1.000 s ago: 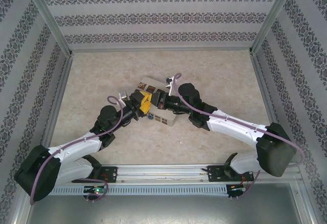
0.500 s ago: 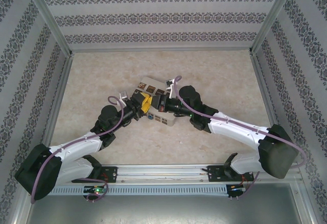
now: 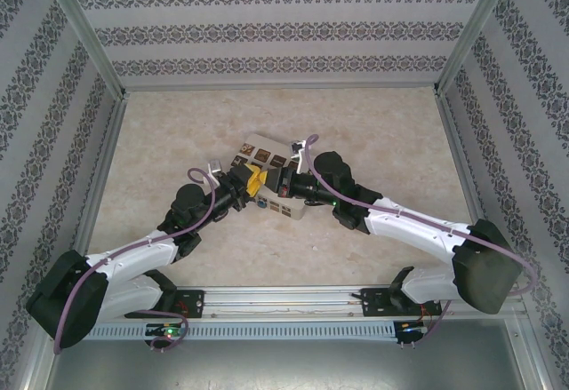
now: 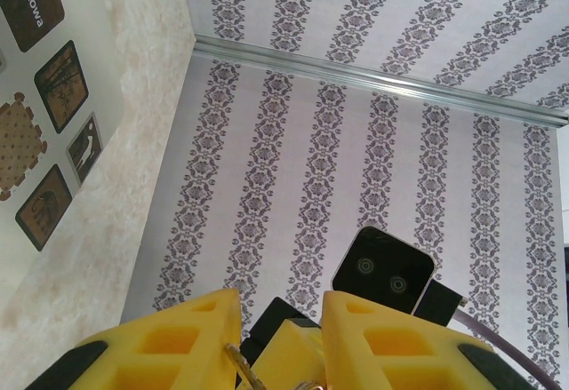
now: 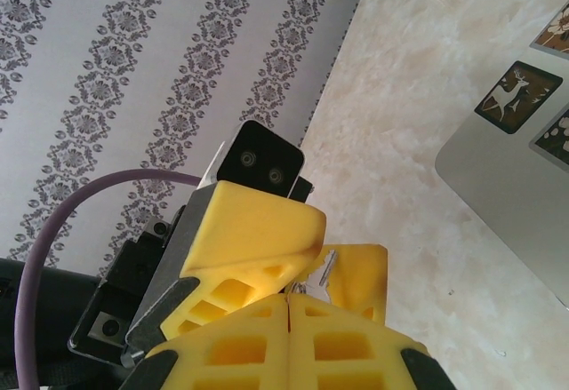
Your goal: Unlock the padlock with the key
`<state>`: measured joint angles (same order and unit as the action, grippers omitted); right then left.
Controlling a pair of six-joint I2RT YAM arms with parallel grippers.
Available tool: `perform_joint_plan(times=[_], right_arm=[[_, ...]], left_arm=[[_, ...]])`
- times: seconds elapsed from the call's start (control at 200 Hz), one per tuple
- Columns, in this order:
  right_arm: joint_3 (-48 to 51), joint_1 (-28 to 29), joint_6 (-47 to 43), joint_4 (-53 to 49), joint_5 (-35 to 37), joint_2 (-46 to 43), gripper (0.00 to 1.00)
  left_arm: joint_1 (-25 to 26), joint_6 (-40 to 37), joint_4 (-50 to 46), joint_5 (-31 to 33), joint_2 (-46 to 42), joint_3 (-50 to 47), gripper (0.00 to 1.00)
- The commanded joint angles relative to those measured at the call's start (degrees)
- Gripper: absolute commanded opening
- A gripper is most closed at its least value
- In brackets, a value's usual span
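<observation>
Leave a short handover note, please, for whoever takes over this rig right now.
Left gripper: jaws partly apart around a small metal piece; a firm grip cannot be confirmed.
Right gripper: shut, tip to tip with the left one, over the cream box.
Padlock and key: too hidden by the grippers to tell apart; the metal piece is probably part of one.
Done: grippers meet over the box.
Left: confirm the key is in, turn it, open the padlock.

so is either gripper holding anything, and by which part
The right gripper is shut on a small silvery metal piece, pinched at its near end; key or padlock cannot be told. Whether the left gripper grips it is unclear.
</observation>
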<state>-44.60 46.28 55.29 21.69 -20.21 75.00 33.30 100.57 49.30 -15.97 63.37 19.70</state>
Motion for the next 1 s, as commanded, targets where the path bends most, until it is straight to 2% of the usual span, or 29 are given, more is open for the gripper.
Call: perform_joint_plan(times=[0.0, 0.27, 0.994], right_arm=[[0.87, -0.05, -0.91, 1.55, 0.78, -1.81, 0.00], [1.44, -0.13, -0.94, 1.51, 0.79, -2.51, 0.00], [1.97, -0.23, -1.36, 0.81, 0.96, -3.63, 0.00]], left_arm=[[0.71, -0.91, 0.66, 0.84, 0.18, -0.59, 0.28], [0.72, -1.08, 0.41, 0.84, 0.25, -0.79, 0.20], [0.71, -1.50, -0.17, 0.97, 0.21, -0.90, 0.08]])
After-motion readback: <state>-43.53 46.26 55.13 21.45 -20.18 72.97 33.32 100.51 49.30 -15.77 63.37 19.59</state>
